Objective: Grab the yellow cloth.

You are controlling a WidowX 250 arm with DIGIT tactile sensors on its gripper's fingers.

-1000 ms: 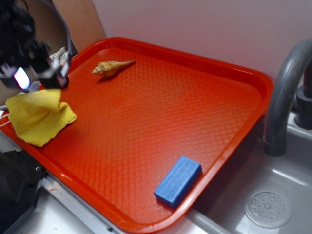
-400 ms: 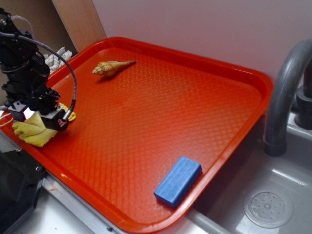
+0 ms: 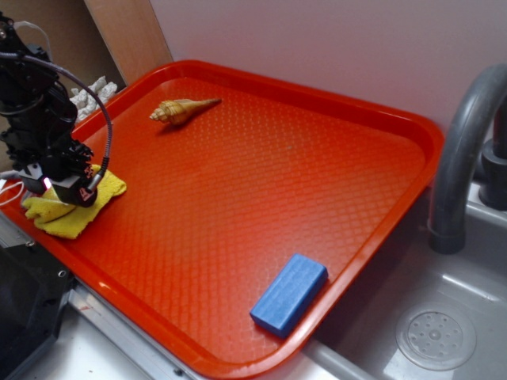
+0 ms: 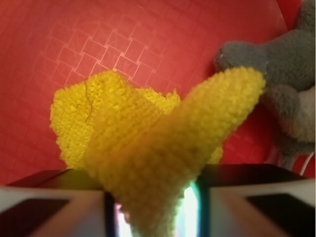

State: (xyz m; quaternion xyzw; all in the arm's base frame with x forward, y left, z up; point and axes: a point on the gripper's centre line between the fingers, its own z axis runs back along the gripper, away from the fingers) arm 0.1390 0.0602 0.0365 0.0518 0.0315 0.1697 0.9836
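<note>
Grasp step under way: tool (image 4: 155, 207) pinching a raised fold of the yellow cloth (image 4: 148, 133) at lower centre of the wrist view. Next, judging by this: lifting clear. Beyond, at right, a grey plush mouse (image 4: 276, 74). All on the red tray (image 3: 238, 198), with blue sponge (image 3: 289, 294) and seashell (image 3: 182, 110).

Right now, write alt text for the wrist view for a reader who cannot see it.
A bunched yellow cloth is pinched between the gripper fingers at the bottom edge, its folds rising over a red tray. A grey plush toy lies on the tray at the right.
</note>
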